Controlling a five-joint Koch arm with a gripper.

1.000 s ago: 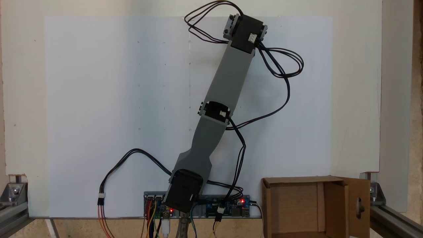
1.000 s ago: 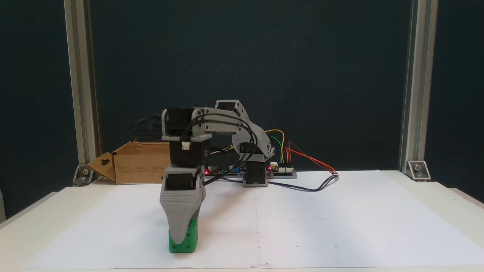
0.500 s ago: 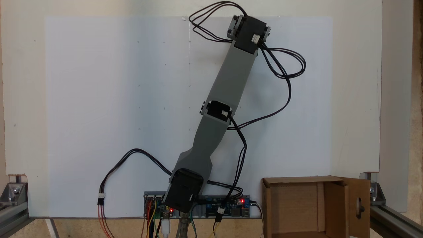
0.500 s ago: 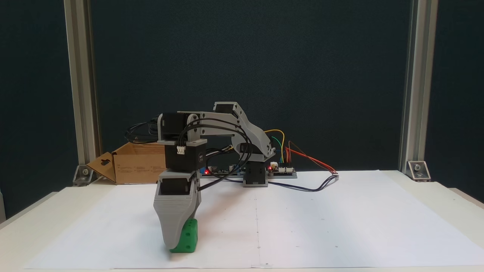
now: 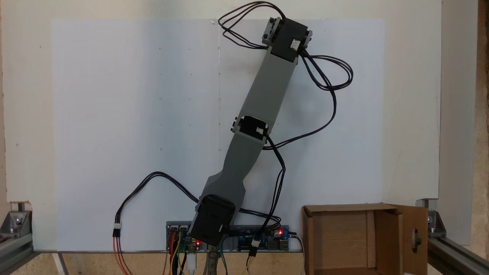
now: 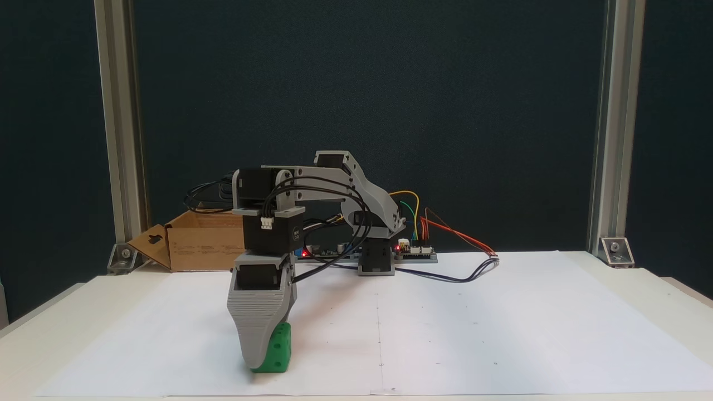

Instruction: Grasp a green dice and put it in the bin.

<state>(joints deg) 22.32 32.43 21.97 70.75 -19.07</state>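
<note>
While the arm [image 5: 263, 103] reaches out long across the white paper sheet [image 5: 114, 114] in a fixed view from above, its black wrist motor [image 5: 287, 38] sits near the far edge of that sheet and hides whatever lies beneath it. Seen from the front in a fixed view, the gripper [image 6: 257, 359] points straight down with its grey ribbed jaw reaching the paper, and the green dice [image 6: 275, 350] rests on the sheet right against that jaw, partly covered by it on its left side, with pips showing on the face turned to the camera. Only one jaw is visible there, the other lying behind it, so I cannot tell how far the gripper is open or whether it has hold of the dice. The bin [image 5: 345, 240] stands open at the near right corner of the desk [image 5: 410, 114] in the view from above, beside the arm's base and its circuit boards [image 5: 263, 236], with its flap and handle hole folded outward; in the front view the bin [image 6: 206, 239] sits at the back left, well apart from the dice. Black cables [image 5: 328, 72] loop out from the wrist toward the base.
</note>
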